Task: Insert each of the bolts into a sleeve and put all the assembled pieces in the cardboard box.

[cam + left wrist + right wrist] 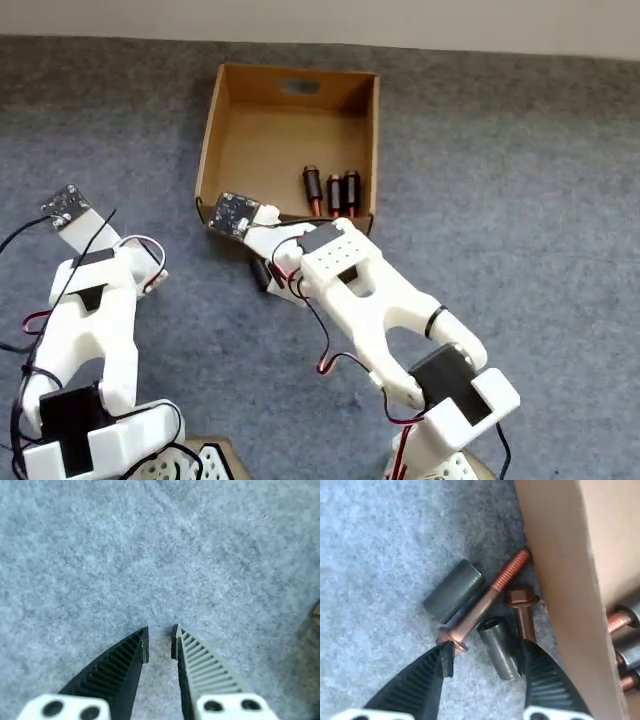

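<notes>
Beside the cardboard box's outer wall [560,555] lie two dark sleeves and two copper bolts on the grey carpet. One sleeve [455,590] rests against the long bolt [490,597]. The other sleeve [499,647] lies between that bolt's head and a second bolt [522,610], which sits close to the wall. My right gripper [488,659] is open, its fingers straddling the nearer sleeve and the long bolt's head. Three assembled pieces [333,190] lie inside the box [210,140] by its front wall. My left gripper [160,644] hangs over bare carpet, narrowly open and holding nothing.
The right arm [370,300] stretches from the front edge up to the box's front left corner. The left arm [90,310] stands at the left side, away from the box. Grey carpet [520,200] covers the whole surface.
</notes>
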Controlling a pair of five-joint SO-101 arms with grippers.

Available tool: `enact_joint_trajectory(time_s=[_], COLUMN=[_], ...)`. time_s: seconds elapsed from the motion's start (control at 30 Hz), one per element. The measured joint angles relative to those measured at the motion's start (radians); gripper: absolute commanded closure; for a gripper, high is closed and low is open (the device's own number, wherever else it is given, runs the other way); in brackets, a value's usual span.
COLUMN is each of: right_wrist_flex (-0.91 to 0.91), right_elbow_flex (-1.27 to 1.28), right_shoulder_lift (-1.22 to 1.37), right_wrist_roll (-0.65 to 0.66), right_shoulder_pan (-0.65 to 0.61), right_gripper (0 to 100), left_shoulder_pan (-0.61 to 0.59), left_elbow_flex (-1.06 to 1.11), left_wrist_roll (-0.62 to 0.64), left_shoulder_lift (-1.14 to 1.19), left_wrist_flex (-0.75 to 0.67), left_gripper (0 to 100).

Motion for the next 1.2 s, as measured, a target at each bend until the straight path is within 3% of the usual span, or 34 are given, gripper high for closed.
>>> enact_joint_trajectory(time_s=[0.17, 0.33, 0.7, 0.87, 1.03, 1.2], right_wrist_flex=[0.005, 0.072, 0.184, 0.184, 0.126, 0.035], right_elbow_flex=[-0.003, -0.034, -0.005, 0.032, 0.034, 0.035], right_shoulder_lift=[0.009, 0.011, -0.109, -0.183, -0.146, -0.071], right_wrist_roll=[0.006, 0.006, 0.005, 0.006, 0.006, 0.006], right_shoulder_pan=[0.0, 0.005, 0.017, 0.02, 0.02, 0.02], right_gripper=[80.7, 90.1, 90.1, 89.1, 79.6, 79.6], left_shoulder_pan=[0.0, 0.0, 0.0, 0.0, 0.0, 0.0], left_elbow_flex=[0.0, 0.0, 0.0, 0.0, 0.0, 0.0], left_wrist_roll=[0.0, 0.0, 0.0, 0.0, 0.0, 0.0], left_shoulder_lift=[0.0, 0.0, 0.0, 0.0, 0.0, 0.0], left_wrist_flex=[0.0, 0.0, 0.0, 0.0, 0.0, 0.0], left_gripper=[90, 90, 90, 90, 90, 90])
